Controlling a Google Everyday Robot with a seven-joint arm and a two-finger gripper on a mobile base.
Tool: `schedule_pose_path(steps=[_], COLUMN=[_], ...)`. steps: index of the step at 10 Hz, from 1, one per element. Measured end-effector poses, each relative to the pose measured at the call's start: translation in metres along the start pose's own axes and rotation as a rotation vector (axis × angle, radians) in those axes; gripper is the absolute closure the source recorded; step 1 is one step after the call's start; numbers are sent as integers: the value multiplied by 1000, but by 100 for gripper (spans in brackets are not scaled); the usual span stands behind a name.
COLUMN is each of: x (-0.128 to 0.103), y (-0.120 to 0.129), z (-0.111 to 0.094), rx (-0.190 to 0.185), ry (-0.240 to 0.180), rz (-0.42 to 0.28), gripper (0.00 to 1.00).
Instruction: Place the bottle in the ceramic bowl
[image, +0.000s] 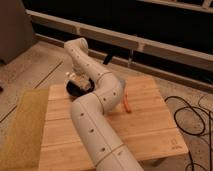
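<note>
The ceramic bowl (71, 90) is a dark round dish at the far left of the wooden table (150, 125). My white arm reaches across the table from the near side and bends back down over it. The gripper (77, 80) hangs right above the bowl's rim and covers part of the bowl. A small pale piece (72, 76) at the gripper's tip looks like the bottle, just over the bowl. I cannot make out whether it is held or resting there.
A thin orange object (126, 103) lies on the table just right of the arm. A yellowish mat (22, 127) borders the table's left side. Black cables (192, 117) run over the floor at right. A low ledge and dark wall stand behind.
</note>
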Motion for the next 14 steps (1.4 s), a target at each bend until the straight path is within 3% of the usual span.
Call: schedule_pose_path(steps=[2,3,7,8,14], x=[0,0,0,0,0], y=[0,0,0,0,0], z=[0,0,0,0,1], rx=[0,0,0,0,0], ry=[0,0,0,0,2], rz=[0,0,0,0,0], gripper=[74,69,26,21,20])
